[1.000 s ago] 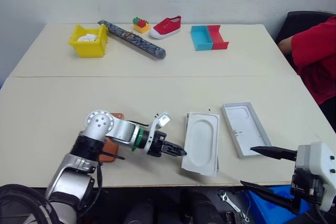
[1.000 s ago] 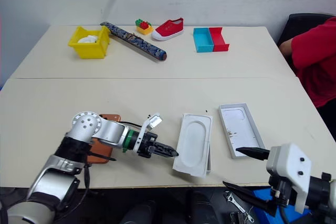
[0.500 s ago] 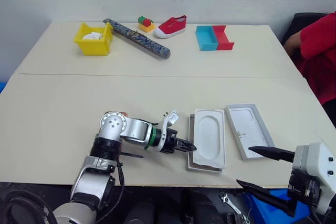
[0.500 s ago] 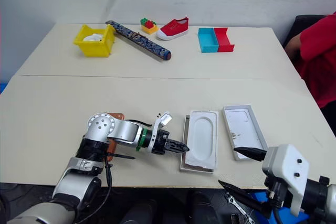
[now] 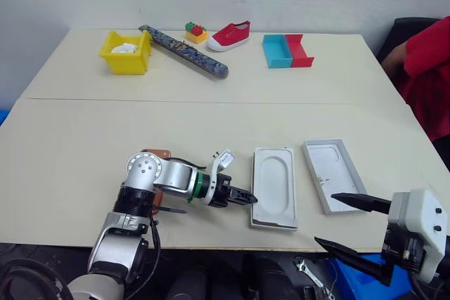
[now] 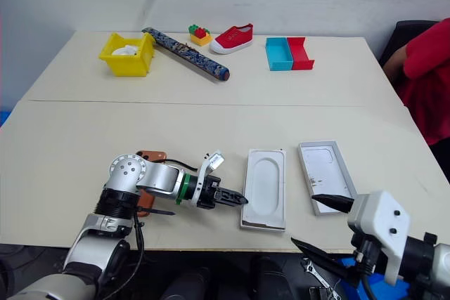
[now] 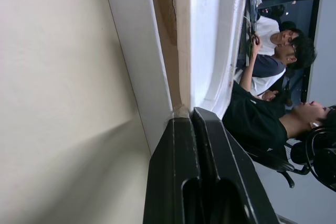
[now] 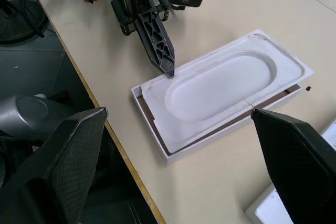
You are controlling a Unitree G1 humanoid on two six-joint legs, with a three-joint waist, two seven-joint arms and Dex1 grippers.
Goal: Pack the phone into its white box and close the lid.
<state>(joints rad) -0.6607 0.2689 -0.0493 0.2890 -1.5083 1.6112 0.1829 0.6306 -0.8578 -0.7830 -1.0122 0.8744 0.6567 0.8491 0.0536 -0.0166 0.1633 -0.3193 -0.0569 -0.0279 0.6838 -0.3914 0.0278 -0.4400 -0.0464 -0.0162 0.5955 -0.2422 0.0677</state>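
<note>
Carefully now: seat the insert before the phone goes in

Back from the near table edge, the left gripper [image 6: 235, 199] has its 2 fingers pressed together into a single point, holding nothing, and that point touches the long side of the flat white insert [image 6: 265, 189] with the oval hollow. The insert lies on top of the white box [image 8: 152, 117], whose brown floor peeks out as a thin strip along 1 side and 1 end. So the box is not ready yet, and my reading is that the step in hand is fitting the insert into it.

To do that well, I would push low and steady against the insert's edge alone, not the tray wall beneath, or both will slide together toward the lid [image 5: 332, 183], which lies open just beside them. A slow, level shove suits a thin, light piece like this; a jab could flip it off the table edge.

The phone [image 6: 148, 163] waits behind the left arm, largely hidden by it. The right gripper [image 5: 347, 221] hangs spread wide and empty near the lid, free to steady the tray.
</note>
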